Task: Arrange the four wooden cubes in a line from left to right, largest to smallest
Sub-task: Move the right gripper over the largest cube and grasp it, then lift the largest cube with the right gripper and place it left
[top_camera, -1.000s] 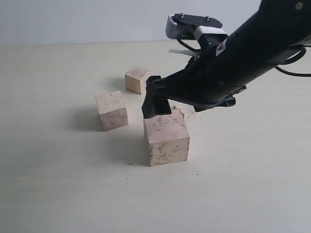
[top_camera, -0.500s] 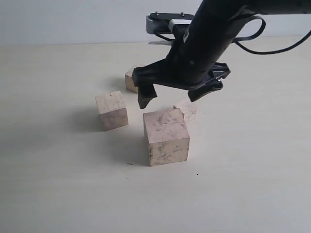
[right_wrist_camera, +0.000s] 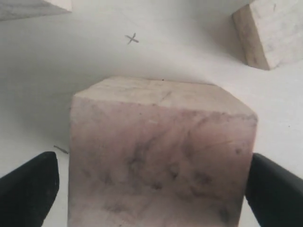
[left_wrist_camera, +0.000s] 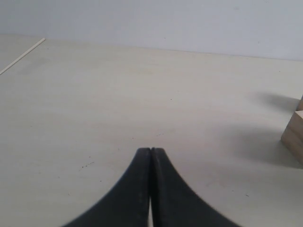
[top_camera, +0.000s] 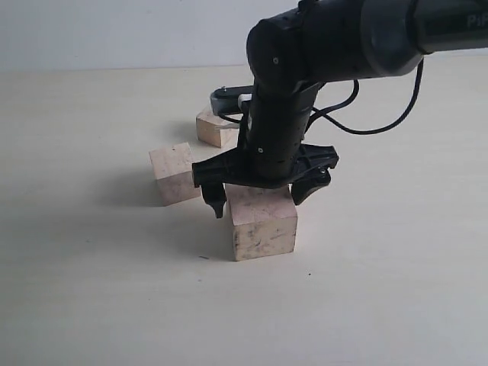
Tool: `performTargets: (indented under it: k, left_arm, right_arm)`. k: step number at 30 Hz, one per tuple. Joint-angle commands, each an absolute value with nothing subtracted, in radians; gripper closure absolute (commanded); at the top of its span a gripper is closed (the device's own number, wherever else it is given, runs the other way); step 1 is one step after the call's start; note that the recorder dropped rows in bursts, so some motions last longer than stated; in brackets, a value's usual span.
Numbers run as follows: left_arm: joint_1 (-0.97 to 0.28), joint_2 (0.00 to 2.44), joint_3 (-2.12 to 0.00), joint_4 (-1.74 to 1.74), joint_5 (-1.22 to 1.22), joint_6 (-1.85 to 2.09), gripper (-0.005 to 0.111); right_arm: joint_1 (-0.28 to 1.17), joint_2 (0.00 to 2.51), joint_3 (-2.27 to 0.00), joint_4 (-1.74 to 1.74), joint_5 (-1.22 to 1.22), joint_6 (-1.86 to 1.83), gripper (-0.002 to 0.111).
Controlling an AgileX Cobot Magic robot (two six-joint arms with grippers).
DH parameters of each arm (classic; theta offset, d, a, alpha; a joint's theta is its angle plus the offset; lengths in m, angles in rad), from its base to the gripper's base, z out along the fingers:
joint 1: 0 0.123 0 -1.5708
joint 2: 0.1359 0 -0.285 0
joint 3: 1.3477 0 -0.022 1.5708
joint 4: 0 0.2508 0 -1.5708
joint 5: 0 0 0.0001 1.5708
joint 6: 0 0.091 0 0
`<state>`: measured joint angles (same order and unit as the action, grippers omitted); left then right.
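The largest cube sits between the tips of the right gripper. Its jaws are spread wide, with 1 finger beside each side face, seemingly not touching. The cube has no long axis, and its faces are square to the jaws. The 2nd cube is near, left of the largest cube. The 3rd cube is behind it, leftward. The smallest cube is hidden by the arm. The left gripper, pressed closed, is well apart from the largest cube, so the right is nearer.

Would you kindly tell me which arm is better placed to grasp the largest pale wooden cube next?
Right. The right gripper hangs open astride the largest pale wooden cube, one finger either side. The left gripper is shut, with only the edge of a wooden block in its view.
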<state>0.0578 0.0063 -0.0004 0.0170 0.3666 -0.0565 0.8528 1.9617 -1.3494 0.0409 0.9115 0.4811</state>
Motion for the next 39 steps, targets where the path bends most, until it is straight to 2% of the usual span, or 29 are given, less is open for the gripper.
performTargets:
  k: [1, 3, 5, 6, 8, 9, 11, 15, 21, 25, 28, 30, 34, 39]
  left_arm:
    - [0.056, 0.000, 0.000, 0.015, 0.356, -0.059, 0.107]
    - [0.056, 0.000, 0.000, 0.015, 0.356, -0.059, 0.107]
    - [0.056, 0.000, 0.000, 0.015, 0.356, -0.059, 0.107]
    - [0.056, 0.000, 0.000, 0.015, 0.356, -0.059, 0.107]
    - [0.056, 0.000, 0.000, 0.015, 0.356, -0.059, 0.107]
    - [0.056, 0.000, 0.000, 0.015, 0.356, -0.059, 0.107]
    - [0.056, 0.000, 0.000, 0.015, 0.356, -0.059, 0.107]
    - [0.056, 0.000, 0.000, 0.015, 0.356, -0.059, 0.107]
    - [0.056, 0.000, 0.000, 0.015, 0.356, -0.059, 0.107]
    - [0.056, 0.000, 0.000, 0.015, 0.356, -0.059, 0.107]
    - [0.056, 0.000, 0.000, 0.015, 0.356, -0.059, 0.107]
    - [0.056, 0.000, 0.000, 0.015, 0.356, -0.059, 0.107]
    - [0.056, 0.000, 0.000, 0.015, 0.356, -0.059, 0.107]
    - [0.056, 0.000, 0.000, 0.015, 0.356, -0.059, 0.107]
  right_arm:
    - [0.855, 1.986, -1.356, -0.007, 0.891, 0.535, 0.006]
    - [0.855, 1.992, -1.356, -0.011, 0.891, 0.549, 0.009]
    - [0.855, 1.990, -1.356, -0.011, 0.891, 0.549, 0.025]
    - [0.855, 1.990, -1.356, -0.011, 0.891, 0.549, 0.045]
    - [0.855, 1.990, -1.356, -0.011, 0.891, 0.542, 0.068]
    - [0.855, 1.988, -1.356, -0.011, 0.891, 0.487, 0.093]
    - [0.855, 1.967, -1.358, -0.008, 0.891, 0.418, 0.108]
    - [0.855, 1.896, -1.431, -0.008, 0.933, 0.320, 0.108]
    - [0.855, 1.833, -1.677, 0.032, 0.954, -0.016, 0.108]
    - [0.855, 1.873, -1.722, 0.224, 0.868, -0.345, 0.108]
    - [0.855, 1.959, -1.741, 0.533, 0.813, -0.813, 0.108]
    - [0.855, 2.016, -1.762, 0.645, 0.821, -0.977, 0.108]
    - [0.865, 2.097, -1.764, 0.704, 0.819, -1.137, 0.108]
    - [0.879, 2.162, -1.764, 0.710, 0.812, -1.170, 0.108]
